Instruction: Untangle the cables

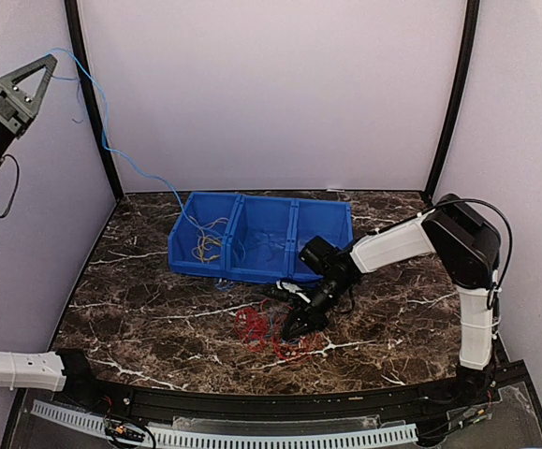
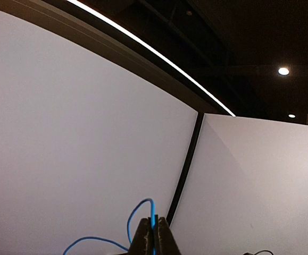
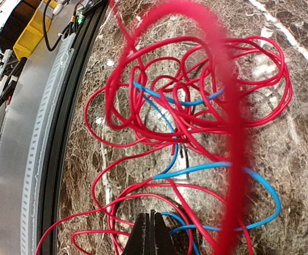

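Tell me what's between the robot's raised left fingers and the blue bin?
A blue cable, pinched in the left fingers, runs down through the air into the blue bin; the top view shows it.

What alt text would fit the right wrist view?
Red cables tangled with a blue cable lie on the dark marble table. The right gripper, shut, shows at the bottom edge; one blurred red loop crosses near the lens.

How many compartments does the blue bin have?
3, in a row across the blue bin: left compartment, holding yellowish wires; middle compartment; right compartment, nearest the right arm. None looks hidden.
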{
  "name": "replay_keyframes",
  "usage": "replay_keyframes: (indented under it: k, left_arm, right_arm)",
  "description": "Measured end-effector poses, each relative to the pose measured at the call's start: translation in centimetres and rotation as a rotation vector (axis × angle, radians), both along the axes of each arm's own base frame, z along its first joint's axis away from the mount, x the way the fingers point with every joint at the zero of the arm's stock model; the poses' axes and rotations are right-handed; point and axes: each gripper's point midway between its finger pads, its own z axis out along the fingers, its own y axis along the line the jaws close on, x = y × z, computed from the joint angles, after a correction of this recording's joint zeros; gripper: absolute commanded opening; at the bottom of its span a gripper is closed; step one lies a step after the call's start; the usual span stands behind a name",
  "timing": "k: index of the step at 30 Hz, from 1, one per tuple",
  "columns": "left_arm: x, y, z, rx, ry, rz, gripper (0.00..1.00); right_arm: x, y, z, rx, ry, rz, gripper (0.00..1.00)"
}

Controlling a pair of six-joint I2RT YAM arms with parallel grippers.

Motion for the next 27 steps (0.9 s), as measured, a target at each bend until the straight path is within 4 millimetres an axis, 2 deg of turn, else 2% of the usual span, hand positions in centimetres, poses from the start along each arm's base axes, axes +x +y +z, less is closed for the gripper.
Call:
replay_keyframes:
  k: [4,6,8,12,15,18,20,22,24,27]
  left_arm:
    - [-1.5,2.3,2.5,-0.054,-0.048,0.032,0.0]
    - [-1.5,2.6,2.7,-0.055,-0.041,0.042,0.0]
    - [-0.9,2.1,2.2,-0.036,-0.016,0.044,0.0]
    - [2.3,-1.9,-0.9,0.063,0.09,0.018,0.0]
    - [5.2,-5.8,-4.7,0.163,0.194,-0.014,0.0]
    - [7.5,-8.7,-8.8,0.268,0.303,-0.032,0.0]
    - [8.3,-9.7,-10.8,0.314,0.356,-0.038,0.0]
    - [8.5,-9.9,-11.5,0.331,0.38,-0.04,0.0]
    - [8.3,-10.0,-11.3,0.327,0.376,-0.052,0.0]
    - [8.1,-10.3,-10.7,0.315,0.363,-0.076,0.0]
  right_arm:
    - [0.0,0.0,0.0,0.0,0.0,0.0,0.0]
    - [0.0,0.0,0.0,-0.001,-0.001,-0.001,0.0]
    - [0.1,0.0,0.0,-0.002,-0.002,-0.001,0.02]
    - [0.3,0.0,0.1,-0.016,-0.011,-0.003,0.22]
    - [0.6,-0.1,0.6,-0.012,-0.047,0.006,0.4]
    - [0.8,-0.5,3.3,0.014,-0.123,0.019,0.48]
    - [1.1,-0.8,6.4,0.056,-0.205,0.021,0.51]
    - [1.8,-1.0,10.1,0.108,-0.294,0.009,0.56]
    - [2.7,-1.3,12.9,0.148,-0.361,-0.015,0.58]
    - [4.5,-2.4,15.7,0.177,-0.432,-0.073,0.58]
